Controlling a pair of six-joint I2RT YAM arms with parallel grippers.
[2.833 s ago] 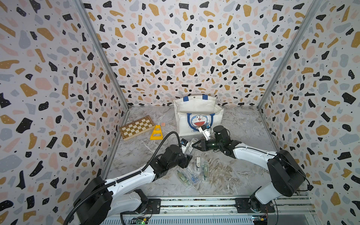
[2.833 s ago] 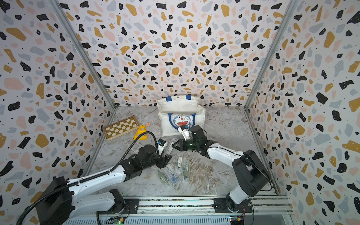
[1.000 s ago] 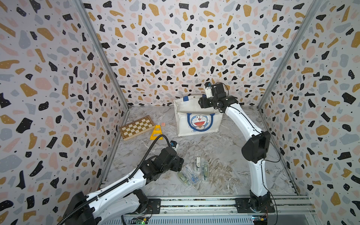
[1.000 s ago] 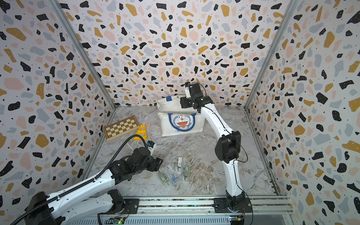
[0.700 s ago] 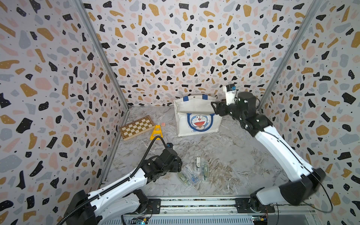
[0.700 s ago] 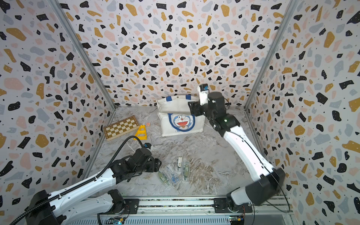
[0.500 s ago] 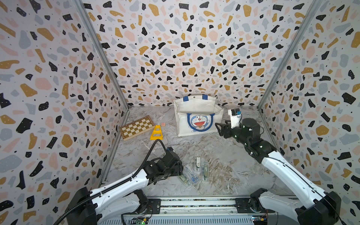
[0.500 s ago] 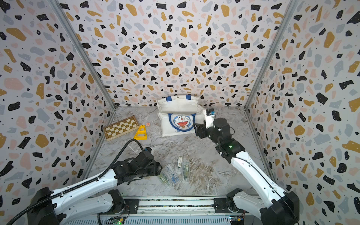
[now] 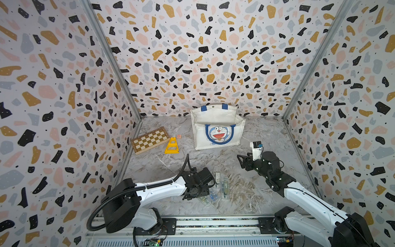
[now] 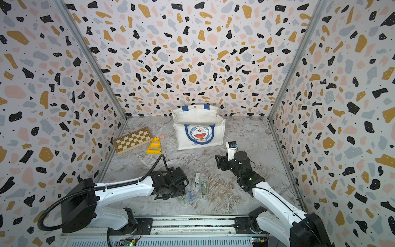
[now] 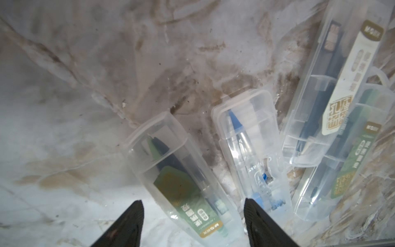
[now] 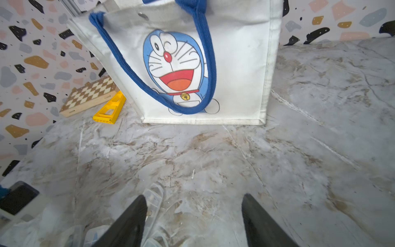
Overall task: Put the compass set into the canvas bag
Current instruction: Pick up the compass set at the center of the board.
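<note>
Under left hand (image 11: 192,200), 4 compass cases (image 11: 250,149), tiny from overhead

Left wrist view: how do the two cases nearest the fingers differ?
The green-label case holds a dark compass; the blue-compass case holds a blue and clear one. The green-label case carries a green-and-gold label; the blue-compass case shows none. Both are clear plastic.

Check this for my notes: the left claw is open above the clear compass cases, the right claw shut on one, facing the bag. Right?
No: the right wrist view shows the right claw open and empty, facing the canvas bag. The rest holds.
</note>
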